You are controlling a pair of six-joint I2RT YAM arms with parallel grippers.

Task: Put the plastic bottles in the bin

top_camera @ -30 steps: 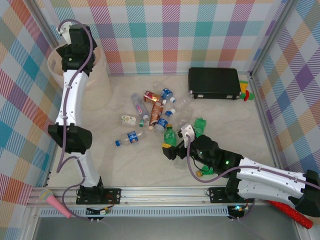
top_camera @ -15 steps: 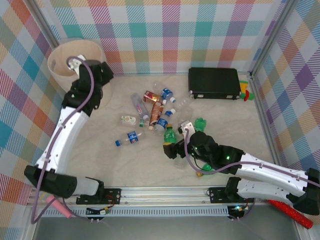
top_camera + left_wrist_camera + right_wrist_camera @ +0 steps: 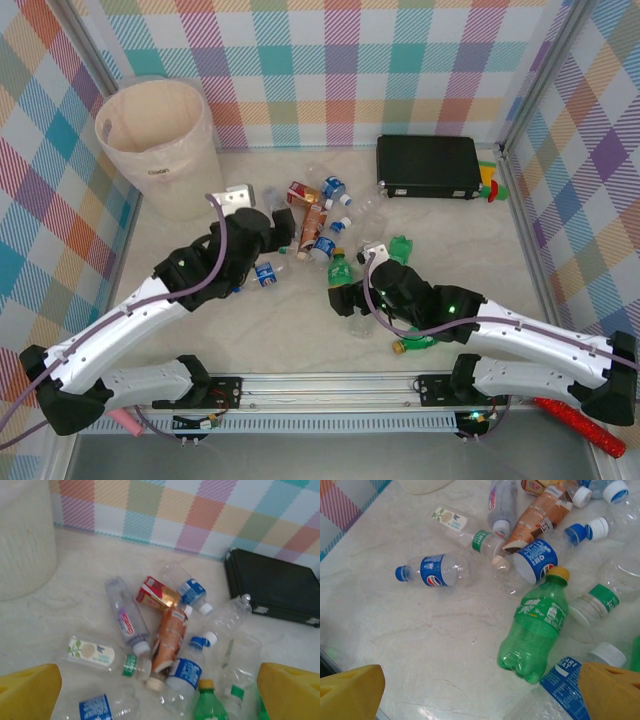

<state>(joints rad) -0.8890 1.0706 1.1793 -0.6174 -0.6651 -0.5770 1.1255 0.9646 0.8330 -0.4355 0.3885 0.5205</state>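
Over the plastic bottles (image 3: 312,218), our left gripper (image 3: 160,690) and right gripper (image 3: 480,692) hung open, empty. We were picking; next, we judged, descend and clamp one.

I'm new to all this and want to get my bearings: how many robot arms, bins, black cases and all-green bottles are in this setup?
Robot arms: 2 (left arm, right arm)
Bin: 1
Black case: 1
Green bottles: 3 (the others at and, the last partly under the right arm)
Total: 7
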